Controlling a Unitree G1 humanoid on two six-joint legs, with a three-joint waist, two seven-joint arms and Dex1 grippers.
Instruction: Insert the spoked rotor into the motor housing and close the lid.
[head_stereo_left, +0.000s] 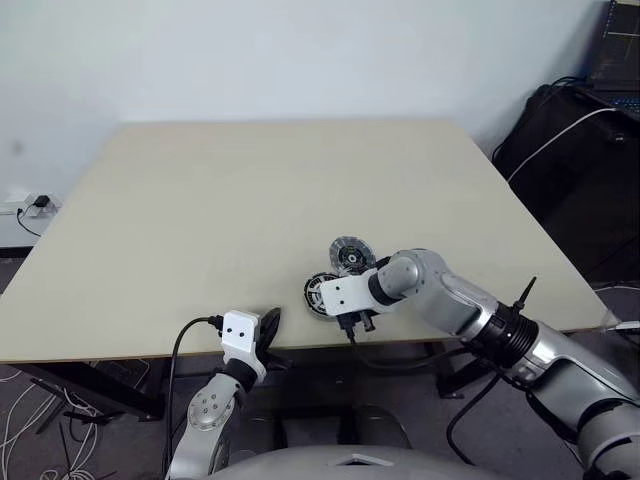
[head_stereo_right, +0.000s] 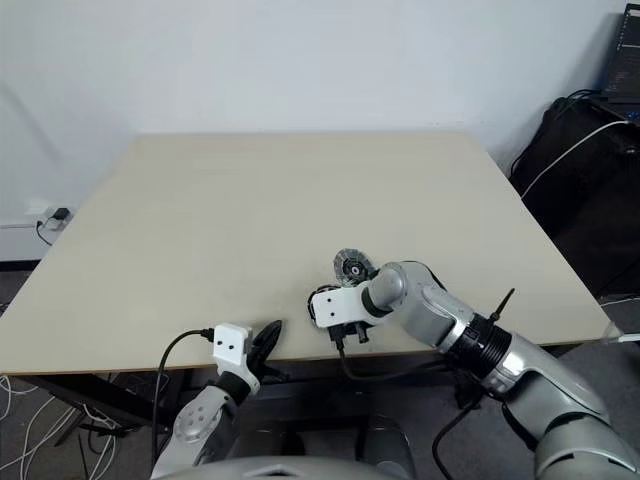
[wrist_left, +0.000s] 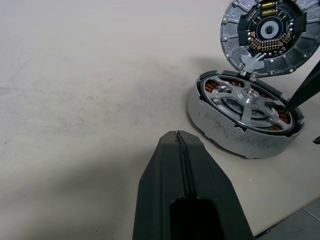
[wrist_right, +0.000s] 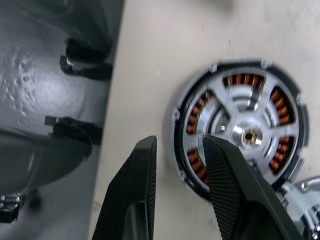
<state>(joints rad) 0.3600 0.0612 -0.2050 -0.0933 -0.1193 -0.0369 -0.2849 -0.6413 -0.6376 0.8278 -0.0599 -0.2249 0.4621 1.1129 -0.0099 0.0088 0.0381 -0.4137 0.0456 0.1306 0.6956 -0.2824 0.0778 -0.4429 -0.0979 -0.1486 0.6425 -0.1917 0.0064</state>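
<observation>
left pincer (wrist_left: 176, 145) pressed together, idle at worktop (head_stereo_left: 200, 220) edge. rotor (wrist_left: 247, 100) already sits in housing (wrist_left: 225, 127). right pincer (wrist_right: 180, 160) apart over its rim, holding nothing. lid (wrist_left: 270, 35) propped open behind; closing remains.

Beige table (head_stereo_left: 250, 200) before white wall (head_stereo_left: 300, 50). Wall socket with plug (head_stereo_left: 30, 205) far left, white cables (head_stereo_left: 20, 410) on floor beneath. Black bag (head_stereo_left: 570, 150) with white cable (head_stereo_left: 560, 135) right. Laptop (head_stereo_left: 615, 50) far right corner.
</observation>
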